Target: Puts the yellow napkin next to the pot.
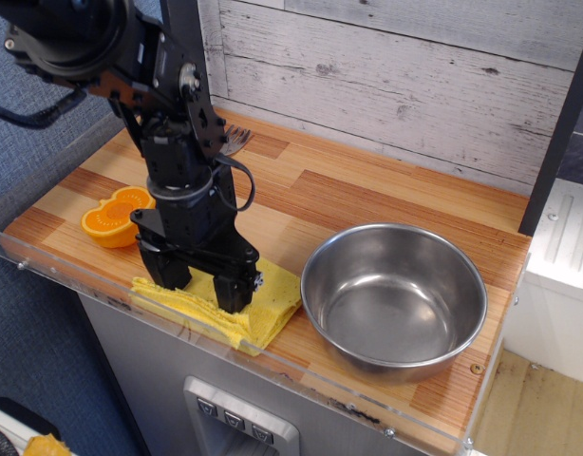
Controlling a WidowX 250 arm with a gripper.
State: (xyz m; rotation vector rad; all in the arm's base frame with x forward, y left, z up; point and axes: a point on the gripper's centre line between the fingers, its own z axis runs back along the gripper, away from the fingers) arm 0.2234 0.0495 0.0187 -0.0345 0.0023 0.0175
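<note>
The yellow napkin (272,296) lies rumpled at the table's front edge, just left of the pot (391,309), nearly touching its side. The pot is a large, empty, shiny steel bowl on the right half of the table. My black gripper (204,283) points down onto the napkin. Its two fingers stand apart, one finger (173,271) near the napkin's left end and the other about at its middle, with yellow cloth showing between them. The fingertips rest on the cloth. The napkin's left part is hidden under the gripper.
An orange fruit-shaped toy (114,215) sits left of the gripper. Fork tines (236,139) show behind the arm at the back. A clear acrylic lip (301,366) runs along the front edge. A plank wall stands behind the table, and a black post (557,142) at the right.
</note>
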